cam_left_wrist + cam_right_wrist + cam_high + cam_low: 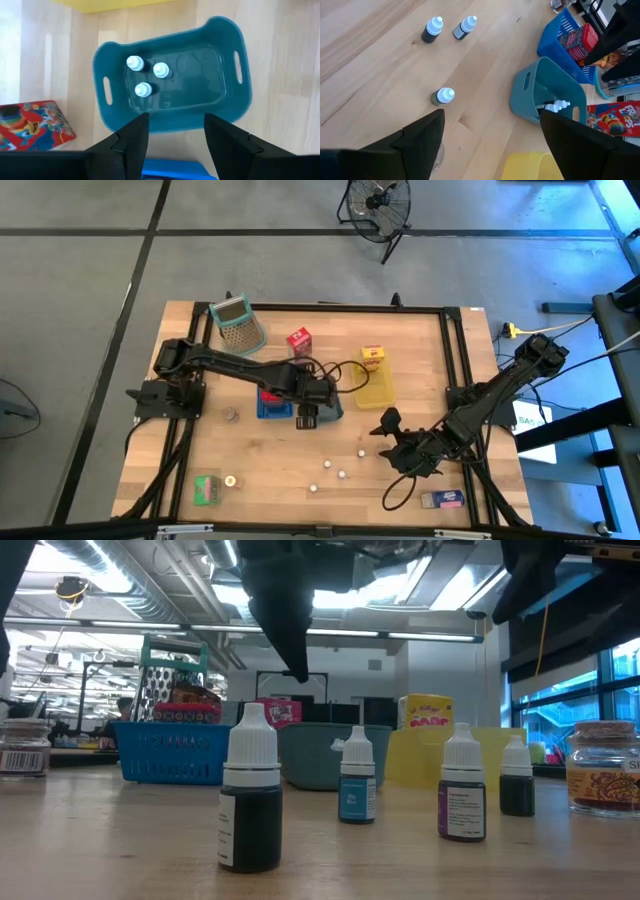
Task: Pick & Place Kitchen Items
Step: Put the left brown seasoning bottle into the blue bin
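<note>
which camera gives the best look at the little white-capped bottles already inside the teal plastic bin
The left wrist view: it looks straight down into the teal plastic bin, showing three white-capped bottles standing together. The right wrist view shows only two caps over its rim. The low view shows just the bin's wall; the high view has the left arm covering it.

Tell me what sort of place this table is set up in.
Probably a lab or workshop: the low view shows exposed ceiling ducts and strip lights overhead, and the high view shows a bare concrete floor with a floor fan beside the wooden table.
</note>
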You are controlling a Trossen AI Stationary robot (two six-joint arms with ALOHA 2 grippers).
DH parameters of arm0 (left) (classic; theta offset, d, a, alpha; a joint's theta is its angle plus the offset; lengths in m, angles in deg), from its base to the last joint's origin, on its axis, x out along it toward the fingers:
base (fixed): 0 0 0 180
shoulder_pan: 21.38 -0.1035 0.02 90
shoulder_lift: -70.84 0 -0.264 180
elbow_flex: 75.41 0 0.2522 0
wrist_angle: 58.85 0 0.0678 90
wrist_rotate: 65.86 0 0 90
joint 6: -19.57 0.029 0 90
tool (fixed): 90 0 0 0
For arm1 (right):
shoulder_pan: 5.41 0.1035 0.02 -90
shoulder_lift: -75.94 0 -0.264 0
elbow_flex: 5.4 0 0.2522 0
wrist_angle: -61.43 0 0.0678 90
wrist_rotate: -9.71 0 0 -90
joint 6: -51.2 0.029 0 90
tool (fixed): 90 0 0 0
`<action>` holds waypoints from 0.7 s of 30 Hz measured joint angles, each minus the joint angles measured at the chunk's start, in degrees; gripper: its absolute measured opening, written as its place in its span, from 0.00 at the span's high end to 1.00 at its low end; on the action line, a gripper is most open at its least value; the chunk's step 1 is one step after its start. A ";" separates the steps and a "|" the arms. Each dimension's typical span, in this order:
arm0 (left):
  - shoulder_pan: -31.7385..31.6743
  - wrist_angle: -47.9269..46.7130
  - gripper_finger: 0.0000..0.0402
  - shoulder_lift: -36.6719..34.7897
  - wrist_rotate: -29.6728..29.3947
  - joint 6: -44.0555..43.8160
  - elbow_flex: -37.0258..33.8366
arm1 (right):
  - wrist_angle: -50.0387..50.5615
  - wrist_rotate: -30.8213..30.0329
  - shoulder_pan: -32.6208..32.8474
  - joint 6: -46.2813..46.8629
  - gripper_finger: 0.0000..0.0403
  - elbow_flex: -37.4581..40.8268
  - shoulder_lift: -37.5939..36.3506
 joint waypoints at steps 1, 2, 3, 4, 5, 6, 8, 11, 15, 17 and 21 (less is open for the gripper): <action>0.26 0.00 0.54 0.00 -0.51 0.14 0.00 | -0.19 0.09 0.00 -0.32 0.18 0.00 0.00; 0.45 -0.08 0.54 0.00 -1.77 0.12 0.00 | -0.34 0.14 0.00 -0.40 0.18 0.01 0.00; 0.66 -0.27 0.54 0.00 -3.70 -0.26 0.00 | -0.47 0.13 -0.02 -0.42 0.18 0.02 0.00; 0.97 -0.53 0.54 0.00 -6.05 -0.96 0.00 | -0.62 0.14 -0.02 -0.46 0.18 0.02 0.00; 1.22 -0.84 0.54 0.00 -8.14 -1.24 0.00 | -0.76 0.14 -0.02 -0.70 0.18 0.02 0.00; 1.37 -1.22 0.54 0.00 -9.46 -1.19 0.00 | -0.94 0.15 -0.02 -0.84 0.18 0.02 0.00; 1.66 -1.52 0.54 0.00 -9.93 -0.29 0.00 | -1.16 0.16 -0.02 -0.84 0.18 0.02 0.00; 2.05 -1.46 0.51 0.00 -9.68 0.19 0.00 | -1.43 0.16 -0.02 -0.84 0.18 0.02 0.00; 2.03 -1.48 0.46 0.00 -9.52 0.30 0.00 | -1.96 0.14 -0.02 -1.42 0.17 0.02 0.00; 2.00 -1.49 0.42 0.00 -9.52 0.36 0.00 | -2.27 0.12 -0.02 -1.87 0.17 0.02 0.00; 2.73 -1.49 0.35 0.00 -9.40 -0.79 0.00 | -2.32 0.14 -0.02 -1.93 0.17 0.02 0.00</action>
